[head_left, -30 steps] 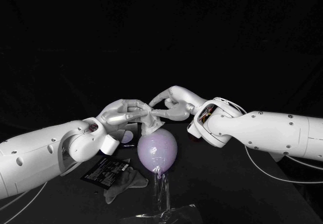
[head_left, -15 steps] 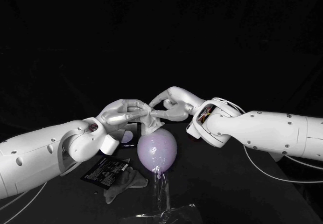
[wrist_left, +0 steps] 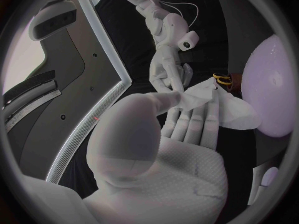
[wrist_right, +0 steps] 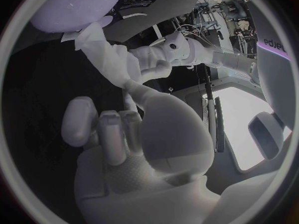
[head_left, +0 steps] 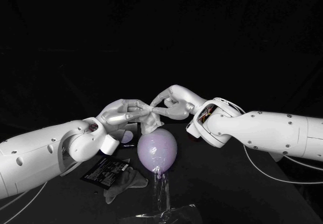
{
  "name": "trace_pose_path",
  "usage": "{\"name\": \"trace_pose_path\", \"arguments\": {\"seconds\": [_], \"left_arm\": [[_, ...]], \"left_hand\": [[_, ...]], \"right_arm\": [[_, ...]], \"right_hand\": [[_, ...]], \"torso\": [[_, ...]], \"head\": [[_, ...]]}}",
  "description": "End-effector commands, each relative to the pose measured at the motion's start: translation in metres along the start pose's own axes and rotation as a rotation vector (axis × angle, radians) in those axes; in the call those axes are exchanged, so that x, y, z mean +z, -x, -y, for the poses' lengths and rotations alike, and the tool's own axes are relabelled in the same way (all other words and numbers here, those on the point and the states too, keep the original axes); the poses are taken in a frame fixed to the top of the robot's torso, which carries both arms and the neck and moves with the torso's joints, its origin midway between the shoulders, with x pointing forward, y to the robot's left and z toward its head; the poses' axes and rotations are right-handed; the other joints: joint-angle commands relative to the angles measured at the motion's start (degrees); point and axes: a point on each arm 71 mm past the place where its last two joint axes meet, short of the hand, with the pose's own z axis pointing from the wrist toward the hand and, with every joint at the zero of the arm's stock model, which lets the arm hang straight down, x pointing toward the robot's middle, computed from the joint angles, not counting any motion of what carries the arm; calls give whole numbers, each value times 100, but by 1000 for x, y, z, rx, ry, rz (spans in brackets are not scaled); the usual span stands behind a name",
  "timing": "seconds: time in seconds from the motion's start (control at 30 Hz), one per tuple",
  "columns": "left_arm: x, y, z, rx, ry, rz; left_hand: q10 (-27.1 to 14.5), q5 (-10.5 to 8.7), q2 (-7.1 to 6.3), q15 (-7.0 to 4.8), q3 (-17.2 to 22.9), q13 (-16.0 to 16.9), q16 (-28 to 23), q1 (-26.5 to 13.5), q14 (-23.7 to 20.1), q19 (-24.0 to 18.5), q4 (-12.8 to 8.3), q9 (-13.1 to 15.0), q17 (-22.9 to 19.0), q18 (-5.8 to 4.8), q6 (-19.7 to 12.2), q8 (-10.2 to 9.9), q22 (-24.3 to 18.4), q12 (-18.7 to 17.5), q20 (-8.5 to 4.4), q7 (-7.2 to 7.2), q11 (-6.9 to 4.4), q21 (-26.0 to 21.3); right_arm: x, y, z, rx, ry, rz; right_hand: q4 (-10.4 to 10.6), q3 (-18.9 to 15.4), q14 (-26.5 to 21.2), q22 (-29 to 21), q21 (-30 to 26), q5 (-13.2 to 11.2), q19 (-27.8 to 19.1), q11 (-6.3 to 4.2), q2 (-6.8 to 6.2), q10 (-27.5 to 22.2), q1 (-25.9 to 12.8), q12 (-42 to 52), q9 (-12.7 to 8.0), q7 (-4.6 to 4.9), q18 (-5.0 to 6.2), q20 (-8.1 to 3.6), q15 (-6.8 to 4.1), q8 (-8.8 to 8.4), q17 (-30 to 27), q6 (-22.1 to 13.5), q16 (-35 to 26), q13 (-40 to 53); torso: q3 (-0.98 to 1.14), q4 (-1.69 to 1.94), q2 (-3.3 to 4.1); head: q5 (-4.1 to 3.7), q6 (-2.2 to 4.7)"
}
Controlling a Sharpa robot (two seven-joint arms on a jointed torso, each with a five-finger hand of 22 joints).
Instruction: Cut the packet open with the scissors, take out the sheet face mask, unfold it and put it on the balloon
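Note:
The white sheet face mask [head_left: 152, 119] hangs bunched between my two hands, just above the purple balloon [head_left: 157, 149]. My left hand [head_left: 123, 113] pinches one side of it and my right hand [head_left: 172, 104] pinches the other, fingertips nearly meeting. In the left wrist view the mask [wrist_left: 215, 103] lies across the left hand's fingers [wrist_left: 190, 125], with the right hand [wrist_left: 168, 67] gripping its edge and the balloon [wrist_left: 271, 87] beside it. The right wrist view shows the mask [wrist_right: 102, 59] stretched from my right hand [wrist_right: 124, 129] to the left hand [wrist_right: 156, 55], close to the balloon [wrist_right: 72, 5].
The black packet [head_left: 103, 170] lies on the table under my left arm, a grey crumpled piece [head_left: 125, 183] next to it. The balloon stands on a clear holder [head_left: 161, 191]. Yellow-handled scissors [wrist_left: 222, 79] lie on the table beyond the mask.
The mask's bunched part still hangs about where it did between the fingertips. Both arms have hardly moved.

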Motion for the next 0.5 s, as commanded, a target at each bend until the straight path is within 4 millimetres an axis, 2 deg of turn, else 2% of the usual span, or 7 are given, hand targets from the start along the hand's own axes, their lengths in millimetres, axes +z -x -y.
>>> {"name": "trace_pose_path", "arguments": {"seconds": [0.03, 0.5], "left_arm": [[1, -1, 1, -4, -12, -11], [-1, 6, 0, 0, -3, 19]], "left_hand": [[28, 33, 33, -4, 33, 9, 34, -39, -38, 5, -3, 1283, 7, -35, 35, 189, 9, 24, -45, 410, 6, 26], [40, 33, 21, -9, 57, 9, 53, -44, -36, 7, -3, 1276, 13, -31, 33, 207, 25, 25, -53, 417, 1, 48]], "right_arm": [[-1, 3, -1, 0, 19, 26], [-6, 7, 6, 3, -6, 8]], "right_hand": [[11, 34, 596, -4, 29, -19, 16, -55, 43, 596, 5, 36, 10, -8, -67, -37, -43, 10, 1510, 26, 20, 1506], [5, 39, 596, -30, 8, -20, -3, -64, 36, 596, -20, 36, 29, -13, -62, -59, -60, 30, 1510, 10, 20, 1506]], "torso": [[1, -2, 1], [-1, 1, -2]], "head": [[-2, 6], [-5, 10]]}}
